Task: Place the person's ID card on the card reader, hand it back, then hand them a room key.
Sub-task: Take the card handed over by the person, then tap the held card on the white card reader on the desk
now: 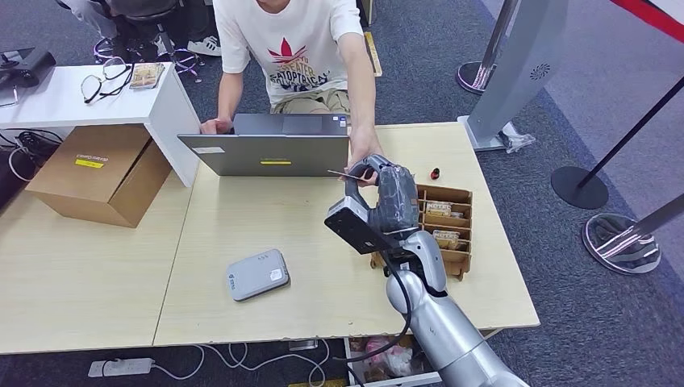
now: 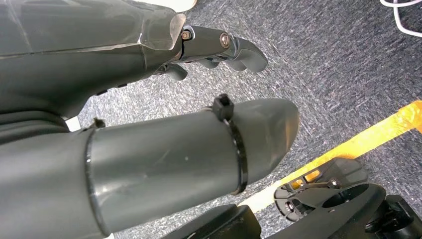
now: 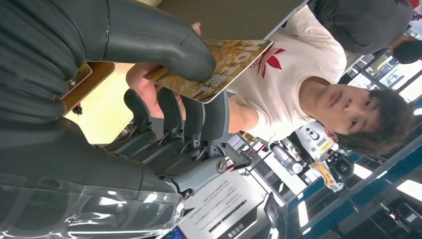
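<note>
My right hand (image 1: pixel 381 192) is raised over the table's far side, between the laptop and the card box. Its thumb and fingers (image 3: pixel 191 117) pinch a gold-brown room key card (image 3: pixel 226 62) printed with "HOTEL", seen edge-on in the head view (image 1: pixel 342 172). The person's hand (image 1: pixel 363 151) reaches over from behind the laptop and meets the card; their fingers (image 3: pixel 142 82) lie under it. The grey card reader (image 1: pixel 258 274) lies on the wooden table (image 1: pixel 242 214) with nothing on it. My left hand (image 2: pixel 209 47) hangs over the carpet, holding nothing.
A cardboard box of key cards (image 1: pixel 448 230) stands just right of my right arm. A grey laptop (image 1: pixel 270 147) sits at the far edge before the person. A brown carton (image 1: pixel 97 173), a white side table with glasses (image 1: pixel 105 81), and stanchion bases (image 1: pixel 579 187) surround the table.
</note>
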Robot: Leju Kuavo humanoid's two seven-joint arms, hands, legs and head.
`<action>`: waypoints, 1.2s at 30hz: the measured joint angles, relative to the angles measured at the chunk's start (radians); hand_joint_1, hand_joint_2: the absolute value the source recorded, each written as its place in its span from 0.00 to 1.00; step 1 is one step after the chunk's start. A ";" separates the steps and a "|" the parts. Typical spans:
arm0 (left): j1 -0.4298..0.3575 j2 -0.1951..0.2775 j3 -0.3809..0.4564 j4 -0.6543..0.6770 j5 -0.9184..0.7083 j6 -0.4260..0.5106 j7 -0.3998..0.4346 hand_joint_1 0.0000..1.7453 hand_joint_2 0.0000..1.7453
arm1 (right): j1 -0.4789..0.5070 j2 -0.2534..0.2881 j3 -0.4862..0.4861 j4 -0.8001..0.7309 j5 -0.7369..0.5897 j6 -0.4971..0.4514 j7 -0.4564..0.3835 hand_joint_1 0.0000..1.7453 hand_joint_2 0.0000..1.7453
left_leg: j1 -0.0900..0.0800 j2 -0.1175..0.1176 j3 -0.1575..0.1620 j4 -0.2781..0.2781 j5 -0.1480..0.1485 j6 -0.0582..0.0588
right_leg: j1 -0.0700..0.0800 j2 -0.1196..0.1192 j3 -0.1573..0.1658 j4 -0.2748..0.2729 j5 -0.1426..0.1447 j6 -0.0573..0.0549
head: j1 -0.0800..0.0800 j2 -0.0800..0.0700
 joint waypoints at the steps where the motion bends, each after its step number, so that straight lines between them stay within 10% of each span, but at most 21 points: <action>1: 0.000 0.000 0.000 0.000 0.000 0.000 0.000 0.00 0.00 | 0.000 0.000 0.000 0.000 0.000 0.000 0.000 0.94 1.00 | 0.000 0.000 0.000 0.000 0.000 0.000 | 0.000 0.000 0.000 0.000 0.000 0.000 | 0.000 0.000; 29: 0.000 0.002 0.000 0.000 0.008 -0.005 -0.002 0.00 0.00 | 0.004 -0.003 0.000 -0.069 -0.321 0.253 -0.057 0.99 1.00 | 0.000 0.000 0.000 0.000 0.000 0.000 | 0.000 0.000 0.000 0.000 0.000 0.000 | 0.000 0.000; 36: -0.001 0.004 -0.001 0.000 0.007 -0.010 -0.002 0.00 0.00 | -0.008 -0.004 0.043 -0.063 -0.461 0.448 -0.035 1.00 1.00 | 0.000 0.000 0.000 0.000 0.000 0.000 | 0.000 0.000 0.000 0.000 0.000 0.000 | 0.000 0.000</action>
